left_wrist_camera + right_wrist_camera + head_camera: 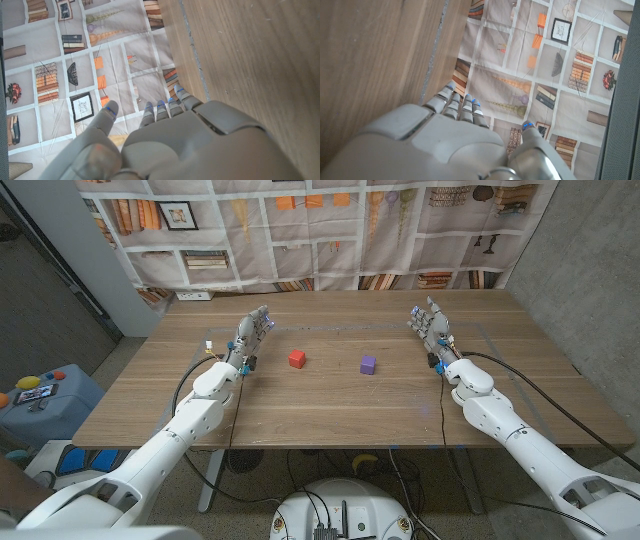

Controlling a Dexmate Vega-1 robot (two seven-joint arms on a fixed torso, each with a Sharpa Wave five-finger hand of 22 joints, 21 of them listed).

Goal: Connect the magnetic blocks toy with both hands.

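1. My left hand (252,332) is held above the table (330,415) at about 10 o'clock from the table's middle, fingers spread and pointing away from me, with nothing in its grasp.
2. In the left wrist view that same hand (165,145) shows its palm side, fingers (156,112) slightly apart and reaching toward the table's far edge, thumb off to the side; it holds nothing.
3. My right hand (430,325) stands at about 2 o'clock from the table's middle, fingers apart and extended, also holding nothing.
4. The right wrist view shows the palm side of this hand (455,145), fingers (465,107) loosely together, the thumb set apart.
5. The red block (297,359) sits on the table at 3 o'clock from my left hand, near it but not touching.
6. The purple block (368,364) lies at 9 o'clock from my right hand, apart from it, and at 3 o'clock from the red block with a clear gap between the two.
7. Beyond the table's far edge hangs a printed bookshelf backdrop (330,225).
8. A blue stool (40,405) with small toys stands on the floor at 9 o'clock from the table.
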